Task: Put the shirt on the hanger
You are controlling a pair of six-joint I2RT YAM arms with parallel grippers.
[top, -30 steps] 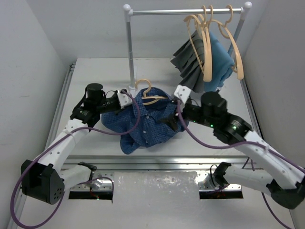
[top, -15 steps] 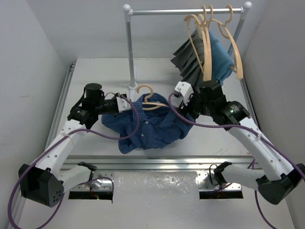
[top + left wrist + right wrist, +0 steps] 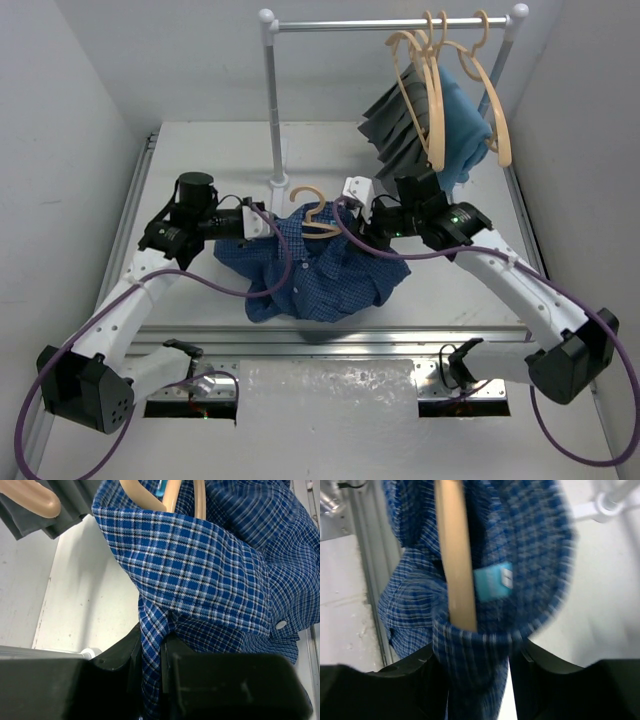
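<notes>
At the middle of the table (image 3: 200, 150): the shirt (image 3: 322, 272) is bunched between my two claws, collar toward the far side, folds sagging toward the near edge. I cannot tell whether the lowest folds touch the surface.
Hanger (image 3: 318, 208): at the collar, between the claws. The hook sticks out on the far side and both arms show in the collar opening.
Left claw (image 3: 262, 222): clenched on the left side of the collar.
Left wrist view: my left claw (image 3: 150, 652) has checked cloth pinched between its dark fingers (image 3: 131, 655). The shirt (image 3: 210, 570) spreads away beyond them, a white button (image 3: 281, 624) at the right. The hanger (image 3: 142, 492) enters the collar opening at the top.
Right claw (image 3: 352, 205): closing on the right side of the collar, just beside the hanger's right arm.
Right wrist view: my right claw (image 3: 477, 667) has a fold of the collar between its fingers. The hanger (image 3: 454, 555) runs straight down inside the shirt (image 3: 530, 530), beside a light blue label (image 3: 492, 580). The picture is blurred.
Rack (image 3: 390, 22): far side of the table, well apart from the shirt.
On the rack: spare hangers (image 3: 497, 120), a grey pleated garment (image 3: 400, 125) and a lighter blue cloth (image 3: 463, 120), all at its right end.
</notes>
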